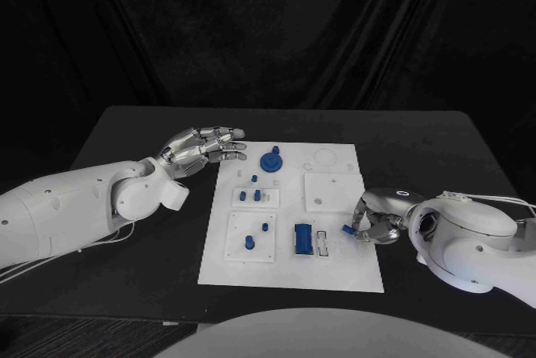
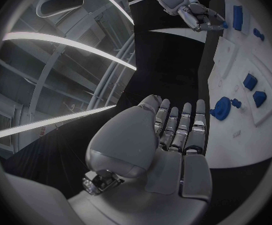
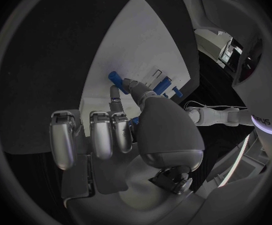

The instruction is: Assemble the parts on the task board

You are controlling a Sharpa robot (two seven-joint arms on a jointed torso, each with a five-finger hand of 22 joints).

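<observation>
The white task board (image 1: pixel 335 273) lies mid-table. On it are a round blue part with a knob (image 1: pixel 272 160), several small blue pegs (image 1: pixel 258 195) and a long blue block (image 1: pixel 303 239). My right hand (image 1: pixel 376 226) is at the board's right edge and pinches a small blue peg (image 1: pixel 348 232) in its fingertips, just right of a narrow slot (image 1: pixel 323 244). The right wrist view shows this peg (image 3: pixel 115 77) at the fingertips (image 3: pixel 127 86), over the board (image 3: pixel 142 40). My left hand (image 1: pixel 207 149) hovers by the board's far left corner, fingers straight and holding nothing, near the round part (image 2: pixel 221 108).
A square white insert (image 1: pixel 331 191) sits on the board's right half, and a faint ring outline (image 1: pixel 324 156) lies near its far edge. Black table (image 1: pixel 134 141) surrounds the board on all sides. My left forearm (image 1: pixel 78 211) lies along the table's left side.
</observation>
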